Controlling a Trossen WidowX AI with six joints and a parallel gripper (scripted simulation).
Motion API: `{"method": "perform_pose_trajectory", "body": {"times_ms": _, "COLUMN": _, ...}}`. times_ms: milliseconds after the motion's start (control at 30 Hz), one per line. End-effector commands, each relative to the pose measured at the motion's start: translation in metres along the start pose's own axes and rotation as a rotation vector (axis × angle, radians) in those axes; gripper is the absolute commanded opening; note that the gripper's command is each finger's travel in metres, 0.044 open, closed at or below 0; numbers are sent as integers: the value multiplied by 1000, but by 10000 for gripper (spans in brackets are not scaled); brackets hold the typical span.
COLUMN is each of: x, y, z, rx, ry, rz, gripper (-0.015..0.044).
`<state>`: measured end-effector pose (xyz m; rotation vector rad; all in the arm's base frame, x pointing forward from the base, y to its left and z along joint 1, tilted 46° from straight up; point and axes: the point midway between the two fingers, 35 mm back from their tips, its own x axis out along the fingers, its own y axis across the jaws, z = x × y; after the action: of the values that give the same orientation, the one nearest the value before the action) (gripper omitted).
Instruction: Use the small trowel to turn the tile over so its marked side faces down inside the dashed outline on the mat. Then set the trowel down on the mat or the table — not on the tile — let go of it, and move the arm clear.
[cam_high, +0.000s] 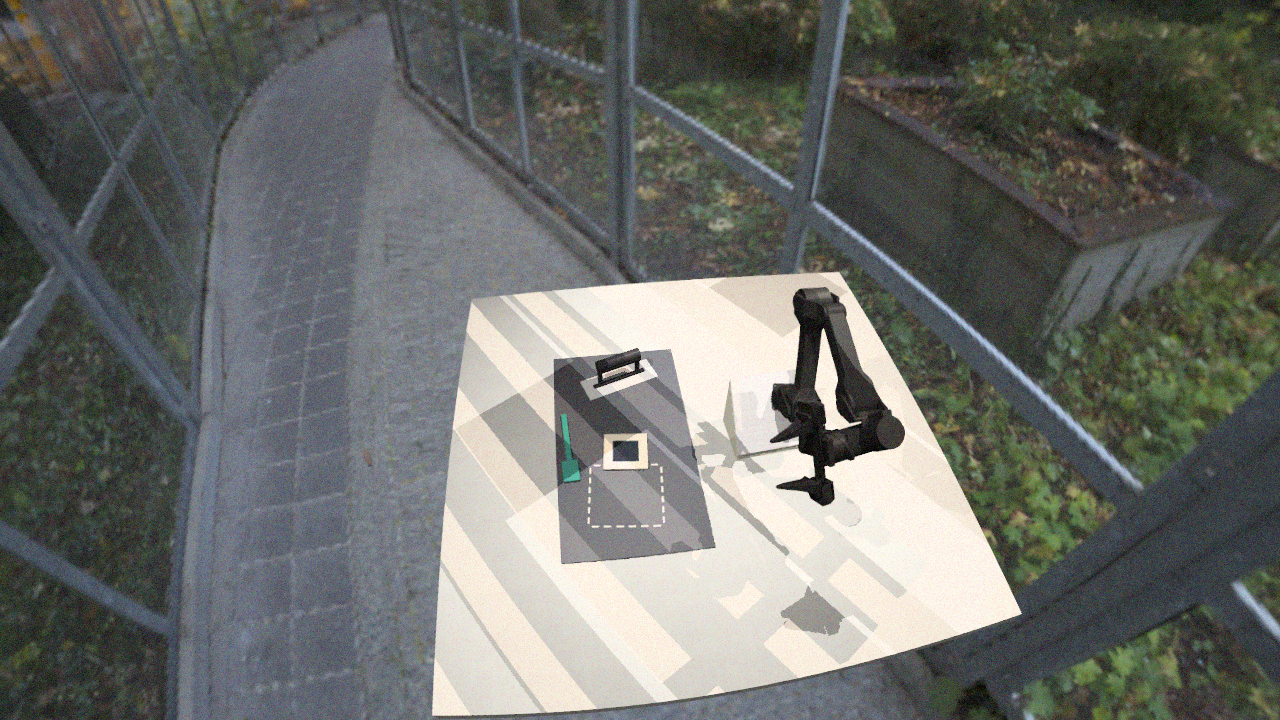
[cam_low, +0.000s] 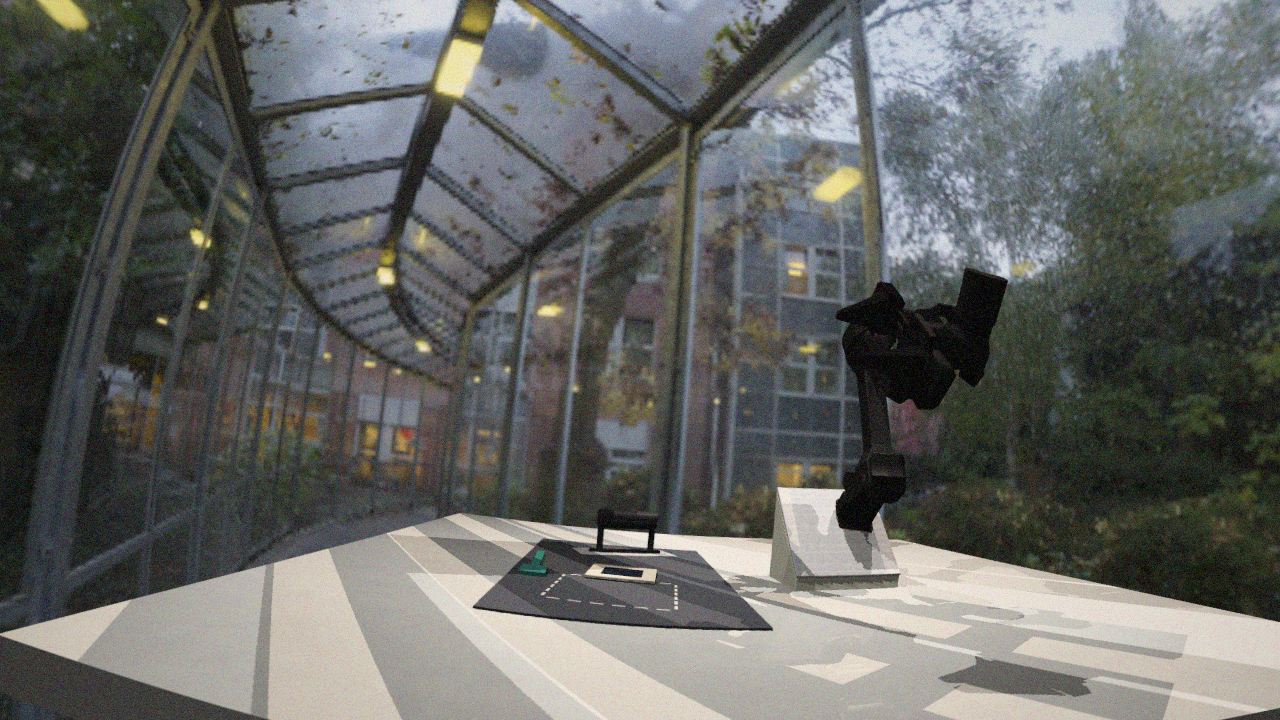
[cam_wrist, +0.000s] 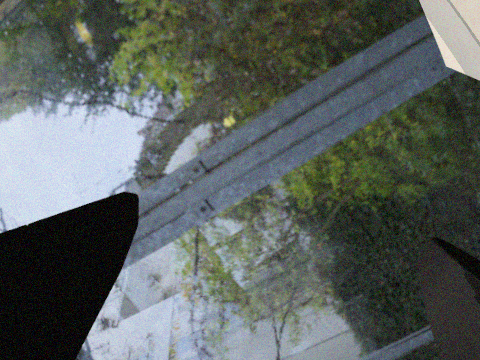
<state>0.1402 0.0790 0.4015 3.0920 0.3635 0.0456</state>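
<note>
The square tile (cam_high: 612, 451) (cam_low: 597, 577) lies flat on the grey mat (cam_high: 626, 544) (cam_low: 716, 614), cream with a dark square facing up. Its near edge is at the far dashed line of the outline (cam_high: 626, 526); whether it overlaps is unclear. A black bridge-shaped handle (cam_high: 618, 364) (cam_low: 628, 517) stands over a pale flat plate at the mat's far end. A green tool (cam_high: 571, 470) (cam_low: 534, 566) with a long thin handle and flat blade lies along the mat's left side. Which is the small trowel is not certain. My gripper (cam_high: 775, 462) (cam_wrist: 283, 232) is open and empty, raised high right of the mat.
A pale block (cam_high: 751, 416) (cam_low: 819, 541) with a sloped face stands on the table (cam_high: 501, 644) (cam_low: 295, 662), right of the mat and near the arm. The arm's shadow falls on the table's near right part. The wrist view mostly shows background beyond the table.
</note>
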Motion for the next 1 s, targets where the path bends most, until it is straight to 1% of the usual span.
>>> {"method": "perform_pose_trajectory", "body": {"times_ms": 0, "x": 0, "y": 0, "z": 0, "rx": 0, "ry": 0, "rz": 0, "gripper": 374}}
{"method": "perform_pose_trajectory", "body": {"times_ms": 333, "x": 0, "y": 0, "z": 0, "rx": 0, "ry": 0, "rz": 0, "gripper": 111}}
{"method": "perform_pose_trajectory", "body": {"times_ms": 367, "x": 0, "y": 0, "z": 0, "rx": 0, "ry": 0, "rz": 0, "gripper": 100}}
{"method": "perform_pose_trajectory", "body": {"times_ms": 667, "x": 0, "y": 0, "z": 0, "rx": 0, "ry": 0, "rz": 0, "gripper": 100}}
{"method": "perform_pose_trajectory", "body": {"times_ms": 800, "x": 0, "y": 0, "z": 0, "rx": 0, "ry": 0, "rz": 0, "gripper": 0}}
{"method": "perform_pose_trajectory", "body": {"times_ms": 967, "x": 0, "y": 0, "z": 0, "rx": 0, "ry": 0, "rz": 0, "gripper": 0}}
